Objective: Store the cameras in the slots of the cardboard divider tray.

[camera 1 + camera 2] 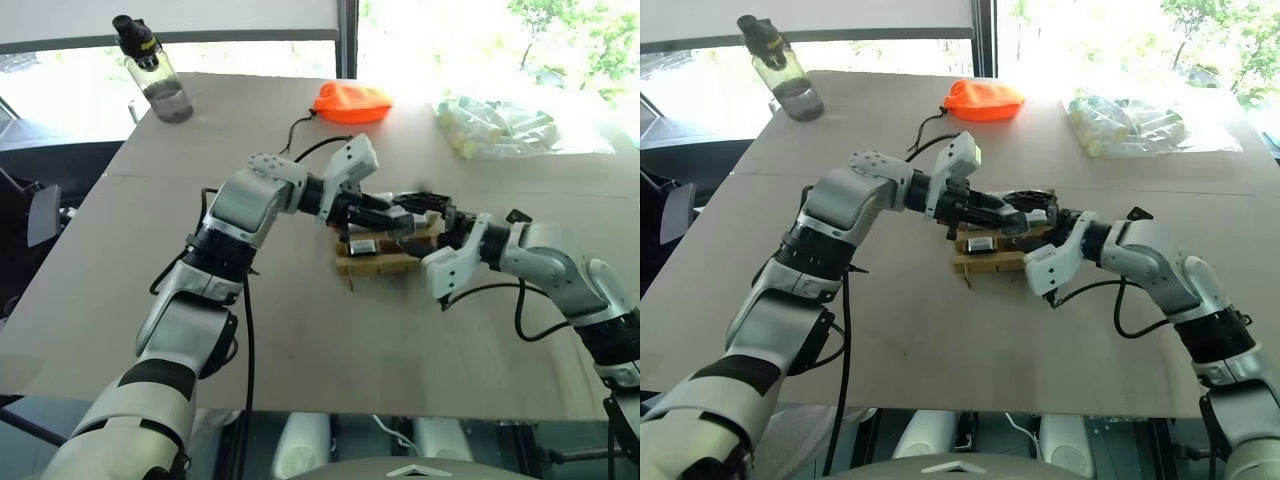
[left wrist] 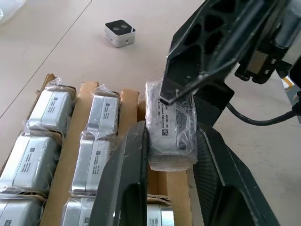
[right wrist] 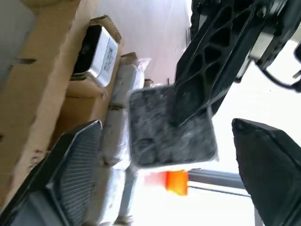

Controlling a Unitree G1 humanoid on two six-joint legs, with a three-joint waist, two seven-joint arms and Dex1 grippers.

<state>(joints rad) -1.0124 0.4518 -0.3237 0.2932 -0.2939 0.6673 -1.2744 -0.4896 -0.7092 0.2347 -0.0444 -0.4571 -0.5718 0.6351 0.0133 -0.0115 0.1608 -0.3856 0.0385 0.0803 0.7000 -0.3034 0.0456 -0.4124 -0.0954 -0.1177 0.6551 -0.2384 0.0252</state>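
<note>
The cardboard divider tray (image 1: 372, 264) lies mid-table, and several plastic-wrapped cameras (image 2: 44, 108) fill its slots. Above its right end my two grippers meet. My left gripper (image 2: 171, 131) is shut on one wrapped camera (image 2: 169, 115), its fingers (image 2: 129, 179) pressing both sides. My right gripper (image 3: 167, 125) stands open around the same camera's black face (image 3: 160, 136), with a gap on each side between its pads (image 3: 75, 174) and the camera. One right finger (image 2: 207, 52) rests at the camera's top edge in the left wrist view.
A loose camera (image 2: 120, 33) sits on the table beyond the tray. At the table's far side are a water bottle (image 1: 155, 75), an orange pouch (image 1: 352, 102) and a clear plastic bag (image 1: 500, 125). A black cable (image 1: 530, 320) hangs from the right arm.
</note>
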